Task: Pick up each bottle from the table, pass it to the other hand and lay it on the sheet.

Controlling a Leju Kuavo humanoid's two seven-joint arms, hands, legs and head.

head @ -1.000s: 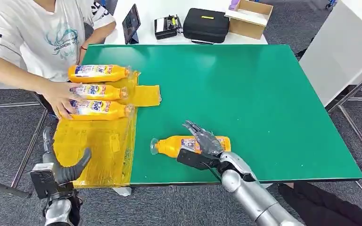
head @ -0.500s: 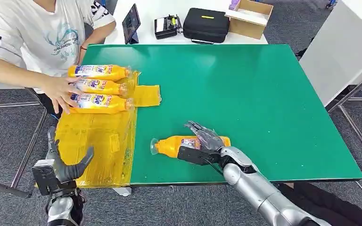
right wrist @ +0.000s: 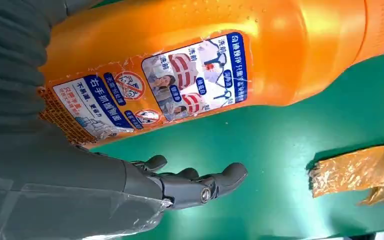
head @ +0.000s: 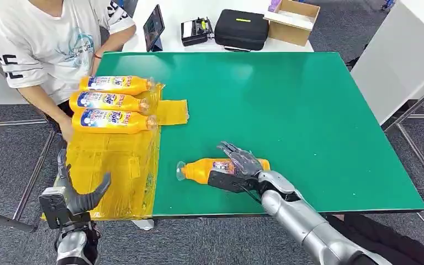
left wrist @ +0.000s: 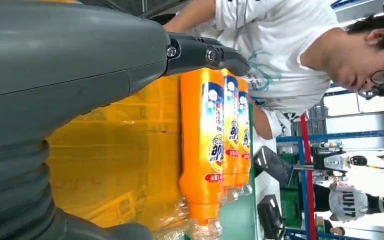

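I see my right hand [head: 237, 165] draped over the orange plastic detergent bottle [head: 221, 169] lying on the green surface [head: 287, 110] at 6 o'clock, fingers apart, not clamped. At 9 o'clock three orange labelled bottles [head: 113, 103] lie on the crinkled yellow sheet [head: 116, 165]. My left hand [head: 77, 193] hangs open below the sheet's near edge.

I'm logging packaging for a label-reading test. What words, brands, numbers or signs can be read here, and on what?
"Tide": front labels of the three orange bottles on the yellow sheet, clearest on the nearest bottle.
Chinese print with crossed-out warning signs: back label of the bottle on the table under the right hand; too small to quote reliably.
Shirt print on the person: partly hidden, unreadable.
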